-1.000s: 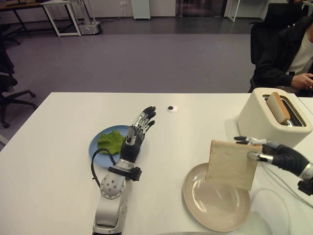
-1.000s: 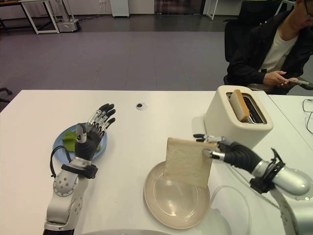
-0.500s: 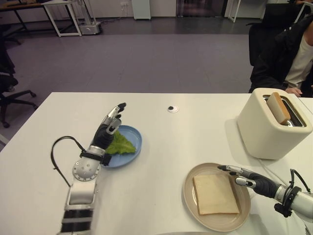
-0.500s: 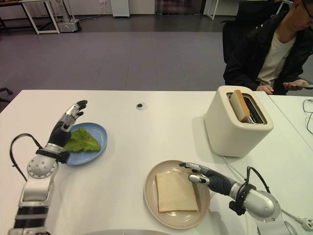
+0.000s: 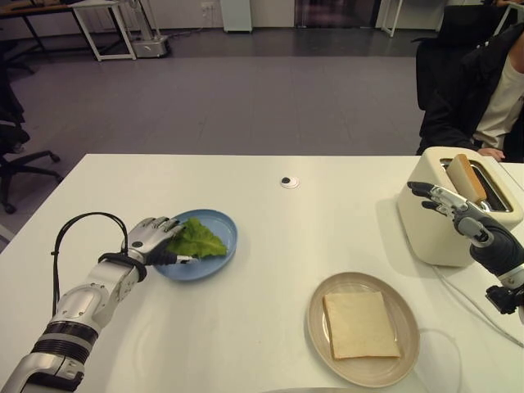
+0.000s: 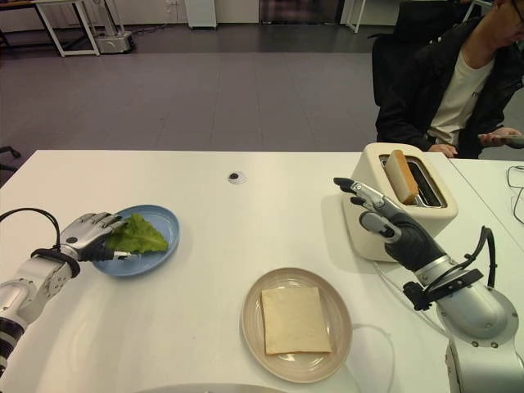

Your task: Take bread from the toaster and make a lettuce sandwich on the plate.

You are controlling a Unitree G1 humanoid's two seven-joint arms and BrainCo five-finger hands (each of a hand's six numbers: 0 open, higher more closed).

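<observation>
Nearest on the white table (image 5: 270, 246): the beige plate (image 5: 312, 323), in front of the robot and a little to its right, with one bread slice (image 5: 360, 325) lying flat and square in it, so the bottom layer is down. Further back on the robot's left is the blue plate (image 5: 232, 236) with the lettuce leaf (image 5: 199, 239) on it, its long axis running left to right and its tip pointing toward the table's middle. The left hand (image 5: 151, 237) rests low at the plate's left rim with fingers open over the leaf's near-left edge. I judge this not yet a pinch on the leaf: the leaf lies on the plate, not lifted. The beige plate is to the right of this hand and nearer the robot, well apart from it, so the carry would run rightward and inward across bare table. On the far right the right hand (image 5: 471, 225) hangs raised against the front-left of the toaster (image 5: 426, 225), fingers stretched out and holding nothing. The second slice (image 5: 465, 178) stands on edge in the slot, leaning a little, its broad face along the slot, just past the fingertips (image 5: 427, 190) — this hand is plainly the nearer one for it. Beyond, mid-table, sits a small round dark button (image 5: 288, 182).
</observation>
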